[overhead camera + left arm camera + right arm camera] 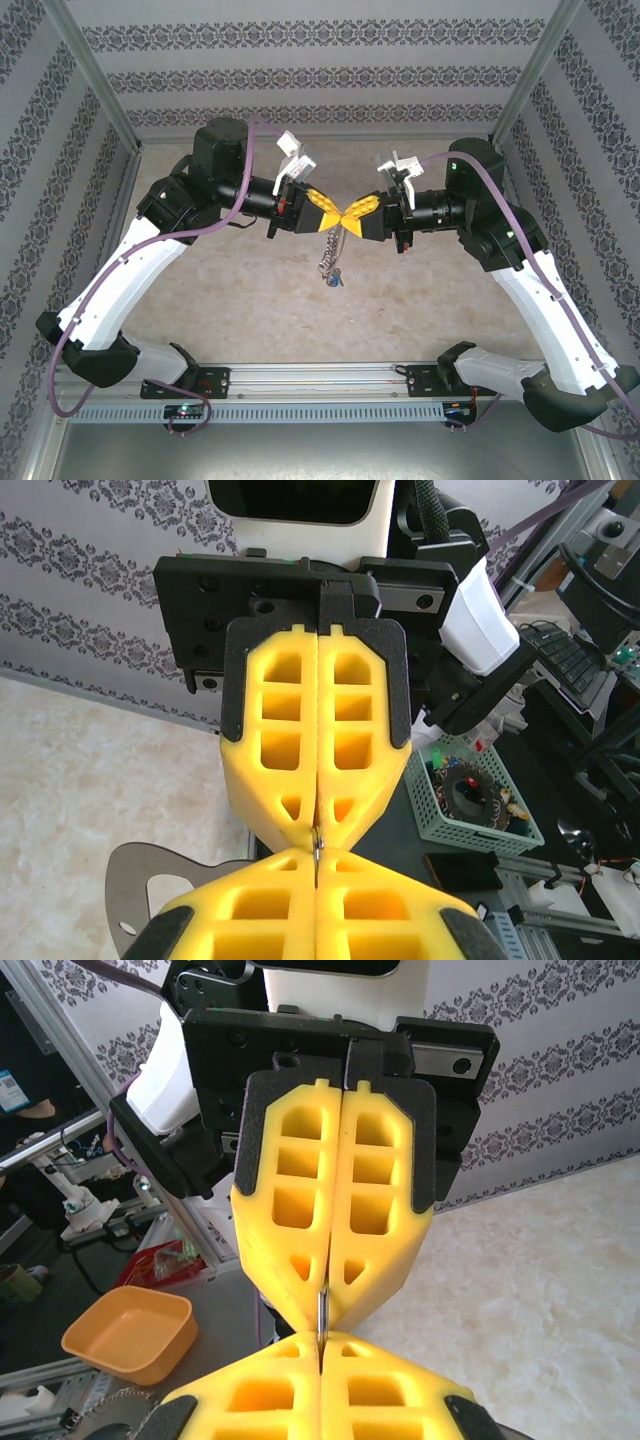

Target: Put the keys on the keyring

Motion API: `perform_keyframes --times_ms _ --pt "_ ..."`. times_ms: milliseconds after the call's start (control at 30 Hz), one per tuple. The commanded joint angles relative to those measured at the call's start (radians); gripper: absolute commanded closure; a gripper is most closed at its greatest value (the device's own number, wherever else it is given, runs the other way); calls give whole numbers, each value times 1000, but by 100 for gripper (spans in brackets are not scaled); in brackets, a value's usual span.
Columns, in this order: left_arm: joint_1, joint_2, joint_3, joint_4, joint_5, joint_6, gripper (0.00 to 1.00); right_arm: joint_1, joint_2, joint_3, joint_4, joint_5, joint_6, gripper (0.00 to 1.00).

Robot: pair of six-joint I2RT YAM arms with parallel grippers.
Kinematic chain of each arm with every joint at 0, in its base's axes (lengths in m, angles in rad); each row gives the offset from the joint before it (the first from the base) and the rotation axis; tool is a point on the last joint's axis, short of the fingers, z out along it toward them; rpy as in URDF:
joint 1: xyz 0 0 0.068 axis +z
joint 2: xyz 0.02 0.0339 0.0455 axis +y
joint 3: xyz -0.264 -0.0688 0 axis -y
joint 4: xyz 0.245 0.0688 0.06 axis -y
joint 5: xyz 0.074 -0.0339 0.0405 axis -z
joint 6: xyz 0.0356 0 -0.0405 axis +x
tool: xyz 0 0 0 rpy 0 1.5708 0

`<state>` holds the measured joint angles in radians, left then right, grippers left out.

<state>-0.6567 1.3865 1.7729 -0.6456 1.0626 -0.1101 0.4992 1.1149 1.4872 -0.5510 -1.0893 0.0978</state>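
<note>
Closest to the left wrist lens: left end effector (316, 865), yellow foam tips clenched on a sliver of grey metal, by the look of it the top of the keyring (316, 846). Directly beyond, tip to tip, right end effector (316, 822), likewise clenched on that same sliver. From above, keyring (328, 256) dangling beneath the meeting tips, apart from the worktop (230, 300), with the blue-headed key (336, 281) at its lowest end. Cannot tell whether threaded on or merely caught there.

Likely to bend or spring the loop if pulled apart with both grips tight. Likely to swing, drop, or shed the key through any open gap if either grip is loosened. Hard to check that gap, hidden by foam in both wrist views.

Farther off: green basket (445, 815) past the worktop edge, orange bowl (120, 1355) on the same side, patterned wall (320, 80) behind. None in the way. Sole obstruction: bulky foam tips crowding one small spot.
</note>
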Motion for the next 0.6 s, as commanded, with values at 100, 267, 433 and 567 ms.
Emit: perform_keyframes --times_ms 100,267,433,567 --pt "3 -29 -42 72 -33 -18 73 -21 -24 -32 144 -27 37 100" --pt "7 -48 -72 120 -39 -44 72 -25 -46 -66 203 -12 74 100" --pt "16 -49 -75 164 -42 -65 72 -25 -61 -85 232 -17 92 100" --pt "54 -72 -126 310 -15 -163 72 -24 -76 -110 276 -24 126 100"
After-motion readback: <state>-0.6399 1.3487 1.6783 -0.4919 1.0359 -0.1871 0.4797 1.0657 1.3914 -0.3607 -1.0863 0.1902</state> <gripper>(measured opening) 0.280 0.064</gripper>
